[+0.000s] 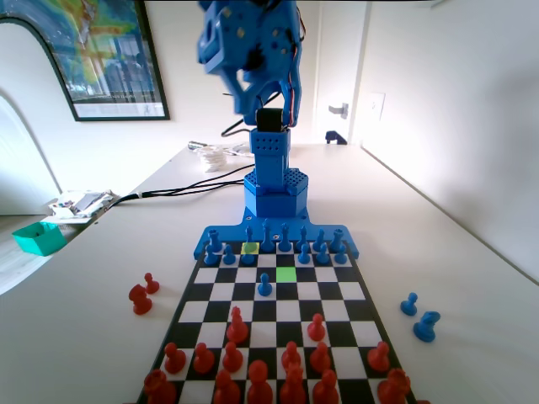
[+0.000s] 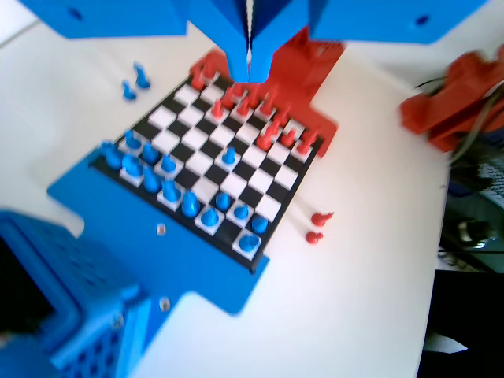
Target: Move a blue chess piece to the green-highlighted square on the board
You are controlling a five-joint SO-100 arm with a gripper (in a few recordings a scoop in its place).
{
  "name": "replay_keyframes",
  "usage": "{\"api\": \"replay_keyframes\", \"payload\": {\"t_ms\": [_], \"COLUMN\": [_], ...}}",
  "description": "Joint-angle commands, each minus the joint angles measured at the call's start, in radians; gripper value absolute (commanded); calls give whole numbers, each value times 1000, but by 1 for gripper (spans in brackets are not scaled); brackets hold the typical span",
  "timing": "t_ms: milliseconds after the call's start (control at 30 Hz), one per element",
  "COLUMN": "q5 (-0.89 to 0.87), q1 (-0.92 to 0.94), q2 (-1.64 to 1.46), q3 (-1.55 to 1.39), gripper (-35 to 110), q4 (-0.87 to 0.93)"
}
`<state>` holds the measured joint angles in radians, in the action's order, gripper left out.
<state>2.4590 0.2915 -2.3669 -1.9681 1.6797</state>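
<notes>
The board (image 1: 362, 313) lies on the white table, with blue pieces along its far rows and red ones near the camera. A slim blue chess piece (image 1: 249, 239) stands in the far row on the pale yellow-tinted square. The green-highlighted square (image 1: 286, 273) is bare, two rows nearer and to the right of that piece. One blue pawn (image 1: 264, 287) stands alone just left of the green square. My gripper (image 1: 246, 99) is raised high above the arm's base, far above the board. In the wrist view the gripper (image 2: 250, 75) has its jaws pressed together, with nothing between them, and the board (image 2: 277, 206) is far below.
Two red pieces (image 1: 141, 296) lie off the board at the left, and two blue pieces (image 1: 419, 318) at the right. A teal box (image 1: 38, 238) and cables (image 1: 181, 187) sit at the far left. The arm's blue base (image 1: 275, 189) stands behind the board.
</notes>
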Motion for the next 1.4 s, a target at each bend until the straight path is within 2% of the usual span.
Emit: {"api": "replay_keyframes", "payload": {"t_ms": [0, 333, 633, 767, 1367], "q5": [120, 255, 440, 503, 518], "q1": [41, 60, 123, 141, 110], "q2": [46, 67, 224, 347, 364], "q3": [-44, -276, -351, -305, -529], "gripper": [1, 1, 1, 1, 13], "q4": [-54, -216, -379, -390, -699]}}
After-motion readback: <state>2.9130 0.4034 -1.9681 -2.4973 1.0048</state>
